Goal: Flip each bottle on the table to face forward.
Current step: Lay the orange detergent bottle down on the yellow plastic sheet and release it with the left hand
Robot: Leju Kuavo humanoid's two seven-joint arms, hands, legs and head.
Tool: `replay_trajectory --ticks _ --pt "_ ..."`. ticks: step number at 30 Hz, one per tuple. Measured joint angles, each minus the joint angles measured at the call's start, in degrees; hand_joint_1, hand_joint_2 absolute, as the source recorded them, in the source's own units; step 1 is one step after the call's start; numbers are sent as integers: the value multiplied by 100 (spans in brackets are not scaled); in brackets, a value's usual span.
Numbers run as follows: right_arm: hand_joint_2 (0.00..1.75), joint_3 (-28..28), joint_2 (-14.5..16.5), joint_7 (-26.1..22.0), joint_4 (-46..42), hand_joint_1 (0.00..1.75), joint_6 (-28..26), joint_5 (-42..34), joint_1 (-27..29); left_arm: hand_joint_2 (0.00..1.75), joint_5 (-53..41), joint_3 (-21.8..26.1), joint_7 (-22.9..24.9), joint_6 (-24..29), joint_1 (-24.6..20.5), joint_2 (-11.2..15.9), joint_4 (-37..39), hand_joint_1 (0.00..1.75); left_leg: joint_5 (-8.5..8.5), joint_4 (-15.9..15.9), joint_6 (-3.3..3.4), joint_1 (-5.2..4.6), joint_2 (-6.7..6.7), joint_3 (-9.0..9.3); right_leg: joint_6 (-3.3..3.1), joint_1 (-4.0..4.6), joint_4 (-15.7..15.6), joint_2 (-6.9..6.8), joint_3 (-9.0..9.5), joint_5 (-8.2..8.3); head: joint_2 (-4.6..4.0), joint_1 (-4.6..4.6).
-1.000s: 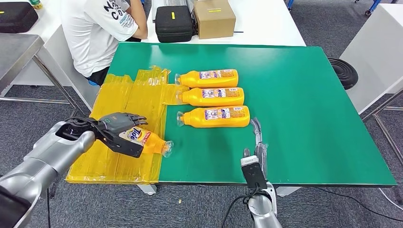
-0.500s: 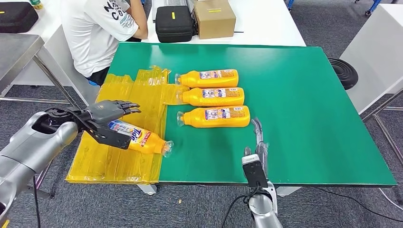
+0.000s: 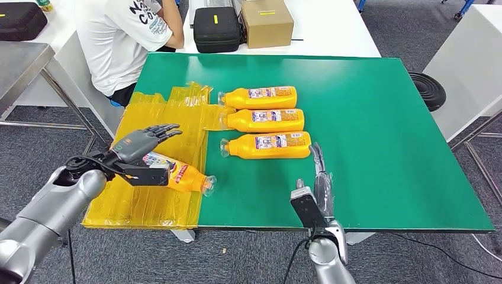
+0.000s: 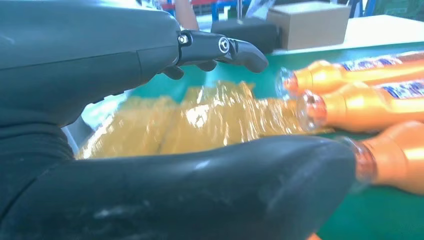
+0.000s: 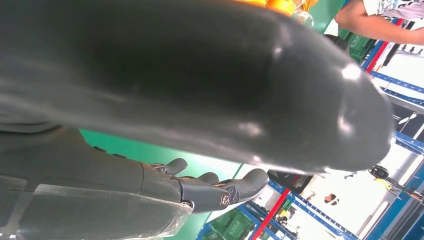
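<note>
On the yellow sheet [image 3: 148, 127], the bottle [image 3: 180, 175] lies under the left robot hand [image 3: 139, 155], fingers spread above it.

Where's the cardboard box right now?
In the head view the cardboard box sits on the white table beyond the green table, right beside a black case.

It looks like a lab or workshop: a green-topped table [image 3: 385, 118] among white benches [image 3: 331, 29], grey carpet floor [image 3: 414, 260], equipment cases [image 3: 216, 29], a cardboard box [image 3: 266, 22] and blue shelving racks [image 5: 300, 210].
</note>
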Motion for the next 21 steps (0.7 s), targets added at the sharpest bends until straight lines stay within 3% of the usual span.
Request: replay_trajectory --ticks 9,13,18,21 --pt "0 -2 -50 170 4 0 -33 311 -43 0 119 323 5 184 212 -266 128 0 0 0 0 0 0 0 0 1 0 0 0 0 0 -3" --pt "0 -8 -301 769 191 0 -64 1397 -414 175 517 781 -162 1021 515 -847 296 0 2 0 4 -5 -6 -2 3 -12 -1 -3 3 2 0 -2" --pt "0 -16 -729 1374 1274 0 215 2717 -1586 175 787 1186 -339 1575 1084 -1751 412 0 10 1 21 -28 -2 -8 32 -34 -9 1 2 22 0 -1" --pt "0 94 -875 1654 2157 0 458 3328 -2340 175 744 1324 -274 1680 1360 -2089 410 0 15 2 27 -34 -1 -9 37 -34 -10 1 1 25 0 -1"
